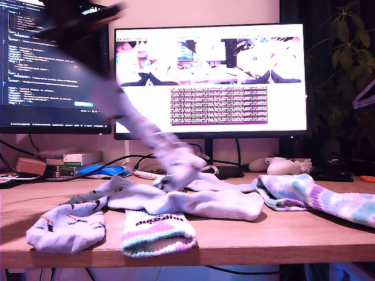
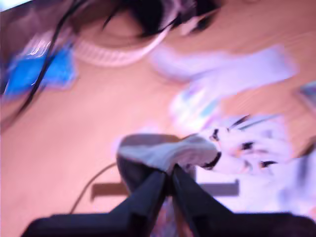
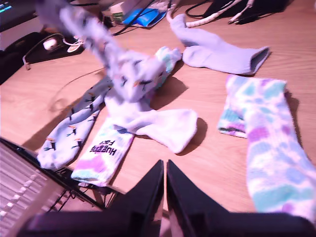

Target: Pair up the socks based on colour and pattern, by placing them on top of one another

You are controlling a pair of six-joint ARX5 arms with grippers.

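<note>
my first gripper (image 2: 169,174): jaws clenched on 1 end of the raised blue sock (image 1: 146,132). this sock slants, blurred, from the exterior view's upper left down towards the middle of the table (image 1: 263,234).

my second gripper (image 3: 164,165): jaws closed on nothing, held above the table.

flat on the table, from the exterior view's left to its right:
- 2nd blue sock (image 1: 67,225)
- lettered tie-dye sock (image 1: 155,231), just beside it
- white sock (image 1: 217,202), in the middle
- other tie-dye sock (image 1: 328,199)

a 2nd white sock (image 3: 217,52) lies farther back, apart.
</note>
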